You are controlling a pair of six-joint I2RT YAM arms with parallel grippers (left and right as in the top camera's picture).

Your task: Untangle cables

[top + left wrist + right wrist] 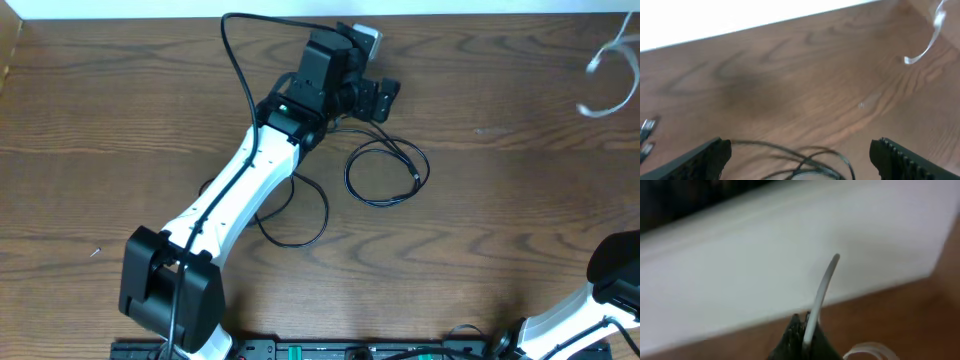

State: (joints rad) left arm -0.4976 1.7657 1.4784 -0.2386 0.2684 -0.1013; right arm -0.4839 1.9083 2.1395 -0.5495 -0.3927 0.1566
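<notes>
1. White cable (604, 57): found at 2 o'clock of the table, lifted off the wood and pinched betw. the pressed-together fingers of the right gripper (802, 341).
2. Black cable (349, 182): laid flat nr centre, w/ one loop at 3 o'clock of centre and a second at 7 o'clock, part-hidden under the left arm (240, 180). It is well apart from the white one.
3. Left gripper (800, 157): held at 12 o'clock of the first loop, fingers spread wide, nothing gripped. Black strands are seen just below the gap.
4. Step, as judged: the two cords appear separated; the black one's loops are left to be opened out.
5. Next move, as judged: a low, exact descent is called for, so that one thin strand only is caught w/o the table being scraped.
6. Surface: a dark wood-grain table (500, 240), bordered at 12 o'clock by a white strip (480, 8). The room beyond is shown only as a dark blur.
</notes>
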